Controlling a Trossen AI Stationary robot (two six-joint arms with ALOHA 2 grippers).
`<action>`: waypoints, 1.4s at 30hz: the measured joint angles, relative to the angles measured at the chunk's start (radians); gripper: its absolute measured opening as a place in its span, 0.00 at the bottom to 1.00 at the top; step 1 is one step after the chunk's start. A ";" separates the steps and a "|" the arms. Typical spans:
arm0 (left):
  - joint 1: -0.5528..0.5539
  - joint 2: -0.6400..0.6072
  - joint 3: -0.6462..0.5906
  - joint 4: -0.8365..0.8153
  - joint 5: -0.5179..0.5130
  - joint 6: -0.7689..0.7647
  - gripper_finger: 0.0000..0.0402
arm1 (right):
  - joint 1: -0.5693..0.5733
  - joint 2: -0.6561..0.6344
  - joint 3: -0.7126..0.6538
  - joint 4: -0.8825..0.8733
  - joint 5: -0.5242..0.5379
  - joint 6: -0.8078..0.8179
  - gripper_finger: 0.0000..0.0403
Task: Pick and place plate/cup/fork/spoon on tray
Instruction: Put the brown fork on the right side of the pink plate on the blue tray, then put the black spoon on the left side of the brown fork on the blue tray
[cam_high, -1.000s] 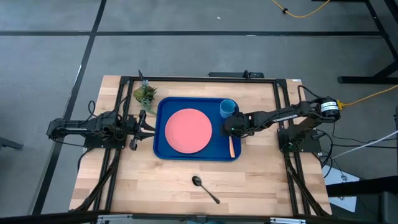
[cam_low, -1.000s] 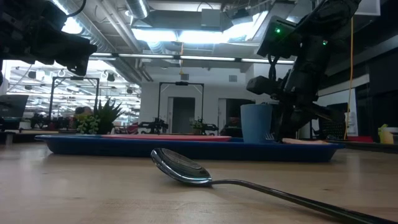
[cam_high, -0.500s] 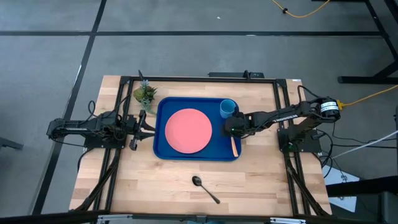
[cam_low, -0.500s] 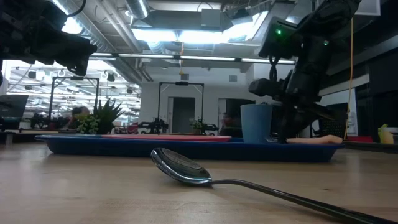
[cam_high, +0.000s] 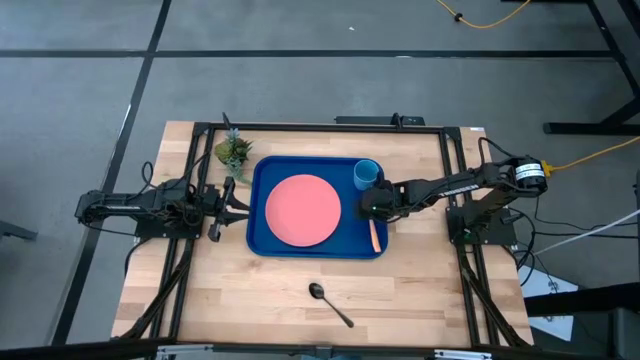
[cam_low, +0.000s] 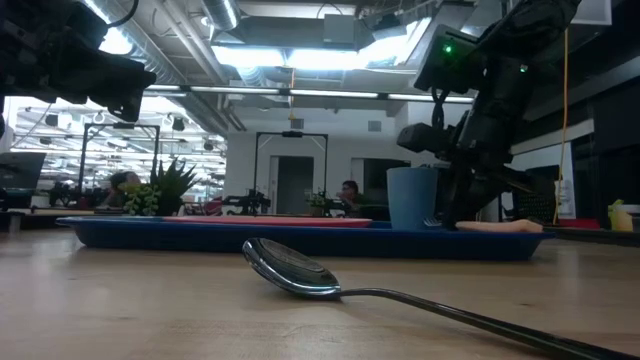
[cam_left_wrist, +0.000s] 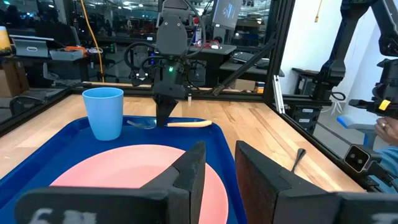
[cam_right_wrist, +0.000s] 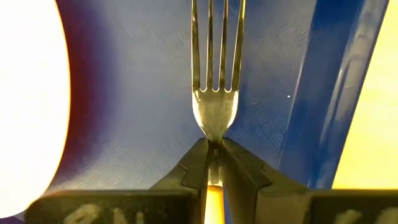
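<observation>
At the table's left edge the left gripper (cam_high: 222, 208) waited just outside the tray (cam_high: 262, 243), its fingers parted and holding nothing. On the tray lay the plate (cam_high: 303, 210), with the cup (cam_high: 366, 173) standing in the far right corner. The right gripper (cam_high: 373, 210) was clamped on the neck of the fork (cam_right_wrist: 216, 106) over the tray's right side, while the spoon (cam_high: 329, 302) lay on the bare table (cam_high: 420, 300) nearer the front.

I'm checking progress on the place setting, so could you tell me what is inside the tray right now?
The tray holds the plate and the cup. The fork is at its right side, gripped by the right gripper. The spoon lies outside on the table.
</observation>
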 joint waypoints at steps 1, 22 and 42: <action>0.000 0.000 0.000 0.000 0.000 0.000 0.20 | 0.000 0.000 0.000 -0.001 0.004 0.000 0.11; 0.000 0.000 0.000 0.000 0.000 0.000 0.20 | 0.018 0.001 0.000 -0.002 0.071 0.052 0.23; 0.000 0.000 0.000 0.000 0.000 0.000 0.20 | 0.187 -0.236 0.050 0.230 0.067 -0.561 0.26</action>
